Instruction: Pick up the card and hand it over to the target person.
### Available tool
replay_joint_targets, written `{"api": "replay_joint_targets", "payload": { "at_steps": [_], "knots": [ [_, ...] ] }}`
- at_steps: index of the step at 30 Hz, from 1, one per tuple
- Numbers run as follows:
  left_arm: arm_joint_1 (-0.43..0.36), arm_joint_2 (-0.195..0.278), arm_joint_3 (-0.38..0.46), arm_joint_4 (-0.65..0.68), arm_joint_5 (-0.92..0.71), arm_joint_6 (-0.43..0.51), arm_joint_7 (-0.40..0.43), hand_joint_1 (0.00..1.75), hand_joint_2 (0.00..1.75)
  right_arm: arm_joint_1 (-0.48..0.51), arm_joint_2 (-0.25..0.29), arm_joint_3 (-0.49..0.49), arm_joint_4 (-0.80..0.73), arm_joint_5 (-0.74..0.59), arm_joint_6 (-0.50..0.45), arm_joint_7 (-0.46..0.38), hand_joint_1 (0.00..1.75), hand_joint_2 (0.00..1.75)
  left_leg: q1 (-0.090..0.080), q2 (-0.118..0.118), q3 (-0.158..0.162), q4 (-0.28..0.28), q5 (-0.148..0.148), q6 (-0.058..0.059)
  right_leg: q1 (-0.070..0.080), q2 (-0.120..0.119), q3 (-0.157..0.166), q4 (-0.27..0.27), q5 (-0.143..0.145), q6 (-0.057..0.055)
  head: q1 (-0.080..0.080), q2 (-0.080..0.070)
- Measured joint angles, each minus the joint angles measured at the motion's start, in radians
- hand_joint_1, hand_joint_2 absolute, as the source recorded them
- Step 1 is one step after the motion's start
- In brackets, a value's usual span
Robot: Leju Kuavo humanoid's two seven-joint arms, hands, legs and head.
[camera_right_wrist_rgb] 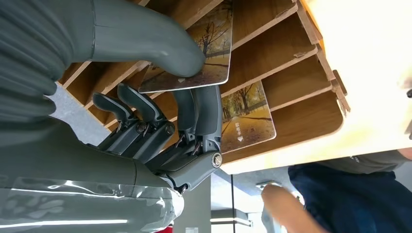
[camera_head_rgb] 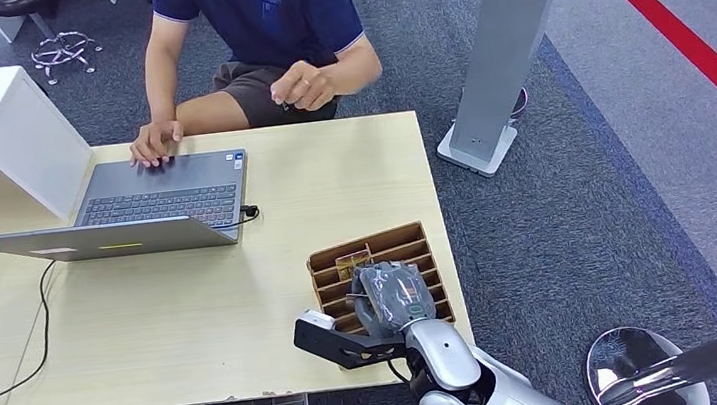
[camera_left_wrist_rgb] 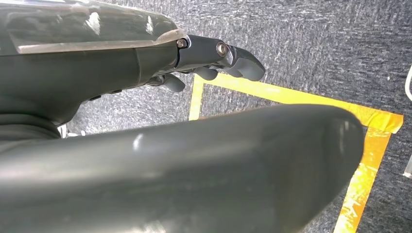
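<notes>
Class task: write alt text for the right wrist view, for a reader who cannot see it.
The right hand pinches a card with an autumn-tree picture between thumb and fingers, over a wooden slotted rack. A second matching card sits in a neighbouring slot, and a person in a dark blue shirt is beyond the table edge.

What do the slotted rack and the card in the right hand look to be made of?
Rack: thin brown board, probably plywood or fibreboard; faint grain, matte, darker cut edges. Card, pinched by the right hand: likely plastic or coated stock; rounded corner, thin, glossy autumn print.
</notes>
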Motion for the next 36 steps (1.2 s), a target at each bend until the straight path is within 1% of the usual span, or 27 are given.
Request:
{"api": "replay_joint_targets", "payload": {
  "at_steps": [6,9,11,15,18,23,26,31,34,36],
  "knots": [
    [0.000,0.001,-0.008,0.000,-0.005,-0.010,-0.006,0.00,0.00,-0.085,-0.035,-0.013,-0.155,0.036,-0.030,-0.012,1.75,1.75,0.000,0.001,-0.002,0.002,0.000,0.000,0.000,0.001,-0.003,0.002,0.000,0.000,0.000,0.000],
    [-0.001,0.001,-0.016,0.001,-0.012,-0.017,-0.009,0.00,0.00,-0.145,-0.026,-0.023,-0.186,0.042,-0.028,-0.022,1.75,1.75,-0.001,0.002,-0.003,0.003,0.000,0.000,-0.001,0.002,-0.004,0.003,0.000,0.000,0.000,0.000],
    [-0.001,0.000,-0.021,0.001,-0.017,-0.023,-0.012,0.00,0.00,-0.195,-0.007,-0.023,-0.165,0.042,-0.022,-0.033,1.75,1.75,-0.001,0.003,-0.003,0.003,0.000,0.000,-0.001,0.003,-0.004,0.003,0.000,0.000,0.000,0.000],
    [-0.003,-0.001,-0.038,0.004,-0.034,-0.038,-0.019,0.00,0.00,-0.304,0.057,-0.011,-0.001,0.027,-0.027,-0.077,1.75,1.75,0.000,0.004,-0.001,0.002,0.000,0.000,-0.001,0.004,-0.003,0.003,0.002,-0.001,0.000,0.000],
    [-0.005,-0.001,-0.047,0.007,-0.039,-0.039,-0.016,0.00,0.00,-0.354,0.097,-0.001,0.134,0.011,-0.044,-0.116,1.75,1.75,0.000,0.004,0.000,0.000,0.001,0.000,0.000,0.004,-0.001,0.001,0.002,-0.001,0.000,0.000],
    [-0.008,0.010,-0.065,0.008,-0.045,-0.046,-0.012,0.00,0.00,-0.443,0.188,0.045,0.416,0.007,-0.102,-0.189,1.75,1.75,0.000,0.006,0.002,-0.001,0.001,0.000,0.000,0.006,0.000,0.001,0.003,-0.001,0.000,0.000],
    [-0.009,0.013,-0.075,0.009,-0.050,-0.050,-0.014,0.00,0.00,-0.466,0.234,0.070,0.560,0.016,-0.137,-0.219,1.75,1.75,0.000,0.007,0.003,-0.002,0.001,-0.001,0.000,0.007,0.000,0.000,0.003,-0.001,0.000,0.000],
    [-0.010,0.008,-0.073,0.011,-0.042,-0.045,-0.016,0.00,0.00,-0.481,0.297,0.098,0.724,0.024,-0.171,-0.270,1.75,1.75,0.000,0.005,0.004,-0.003,0.001,-0.001,0.000,0.005,0.002,-0.001,0.003,-0.001,0.000,0.000],
    [-0.009,-0.002,-0.060,0.011,-0.026,-0.031,-0.024,0.00,0.00,-0.494,0.336,0.112,0.799,0.029,-0.184,-0.301,1.75,1.75,0.000,0.004,0.003,-0.002,0.001,0.000,0.000,0.004,0.002,0.000,0.002,-0.001,0.000,0.000],
    [-0.009,-0.004,-0.055,0.010,-0.021,-0.027,-0.027,0.00,0.00,-0.500,0.351,0.117,0.823,0.031,-0.188,-0.309,1.75,1.75,0.000,0.003,0.002,-0.001,0.001,0.000,0.000,0.004,0.001,0.000,0.002,-0.001,0.000,0.000]
  ]
}}
